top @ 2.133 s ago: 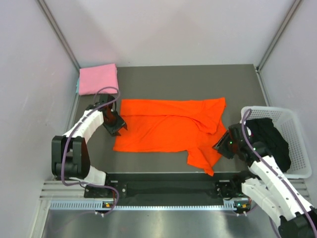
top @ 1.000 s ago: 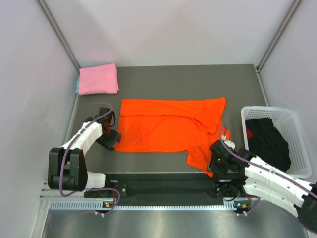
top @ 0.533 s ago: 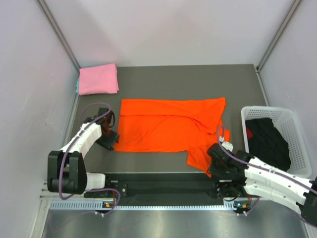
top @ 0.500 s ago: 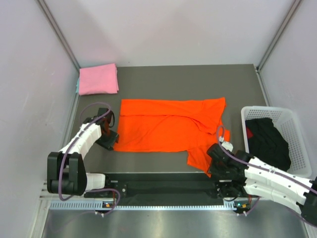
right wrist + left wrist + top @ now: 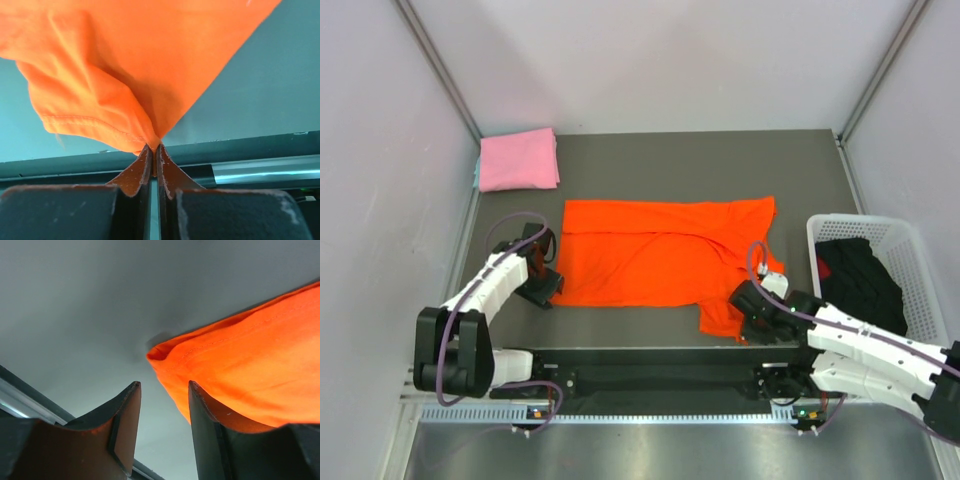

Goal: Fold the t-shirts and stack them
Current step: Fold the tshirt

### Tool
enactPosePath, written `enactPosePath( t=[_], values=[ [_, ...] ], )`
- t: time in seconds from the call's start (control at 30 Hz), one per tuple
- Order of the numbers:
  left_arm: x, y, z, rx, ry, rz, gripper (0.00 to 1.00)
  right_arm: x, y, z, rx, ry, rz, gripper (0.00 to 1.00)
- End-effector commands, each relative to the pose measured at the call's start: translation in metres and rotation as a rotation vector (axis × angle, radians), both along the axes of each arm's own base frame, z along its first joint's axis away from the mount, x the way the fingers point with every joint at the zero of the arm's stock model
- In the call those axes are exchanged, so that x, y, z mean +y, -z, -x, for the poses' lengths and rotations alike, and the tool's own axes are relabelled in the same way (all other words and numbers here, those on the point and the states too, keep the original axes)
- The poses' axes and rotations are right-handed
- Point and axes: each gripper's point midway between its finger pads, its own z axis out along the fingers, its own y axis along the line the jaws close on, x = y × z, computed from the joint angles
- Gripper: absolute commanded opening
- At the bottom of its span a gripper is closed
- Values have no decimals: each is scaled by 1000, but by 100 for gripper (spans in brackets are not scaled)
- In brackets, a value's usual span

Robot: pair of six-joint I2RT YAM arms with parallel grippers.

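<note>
My R tool (image 5: pixel 154 150) is pinched tight on the near-R flap of the orange shirt (image 5: pixel 660 265). L tool (image 5: pixel 162 407) stands apart, w/ the near-L corner just ahead of its gap, not gripped. Shirt's long axis runs L–R across the worktop (image 5: pixel 720 165). Bare room beyond it; pink shirt (image 5: pixel 518 159) far-L, basket (image 5: pixel 920 240) on R.

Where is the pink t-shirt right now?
In the top view the pink t-shirt lies folded at the far left corner of the table, beyond the left gripper and apart from the orange t-shirt spread mid-table.
</note>
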Motion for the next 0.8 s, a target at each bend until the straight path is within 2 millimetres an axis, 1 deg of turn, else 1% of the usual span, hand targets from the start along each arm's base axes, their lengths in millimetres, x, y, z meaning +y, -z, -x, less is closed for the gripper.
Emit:
enactPosePath(
  t=[0.0,0.07,0.1,0.13,0.2,0.27,0.3,0.37,0.4,0.43,0.47,0.5,0.53,0.57,0.63,0.77],
  values=[
    [3,4,-6,-22,-19,-26,46,-2,-17,-12,-59,-26,50,0],
    [-1,9,-9,-23,-6,-2,38,-1,-18,-14,-60,-31,56,0],
    [-4,10,-12,-32,6,9,24,-1,-18,-14,-58,-39,60,0],
    [-5,12,-13,-40,16,14,17,-1,-18,-14,-57,-38,58,0],
    [-8,12,-17,-66,37,30,1,-1,-19,-14,-59,-50,70,0],
    [-8,8,-24,-108,43,30,0,-1,-24,-18,-74,-61,82,0],
    [-8,6,-27,-122,49,28,0,-5,-28,-23,-97,-63,112,0],
    [-5,-5,-38,-168,50,6,0,-13,-37,-29,-110,-61,174,0],
    [-3,-9,-41,-181,57,-5,0,-17,-46,-38,-140,-59,202,0],
    [-3,-18,-51,-210,61,-14,0,-20,-49,-41,-141,-61,221,0],
    [-1,-22,-55,-217,60,-23,0,-25,-51,-45,-140,-49,239,0],
    [0,-27,-60,-230,63,-31,0,-26,-59,-52,-160,-62,250,0],
    [2,-36,-69,-252,63,-44,0,-28,-62,-56,-165,-60,256,0],
    [2,-40,-74,-264,64,-47,0,-28,-65,-61,-177,-55,251,0],
    [1,-47,-88,-286,77,-53,0,-35,-74,-74,-190,-44,256,0],
    [5,-52,-106,-288,73,-88,0,-48,-86,-101,-201,-28,261,0]
  ],
)
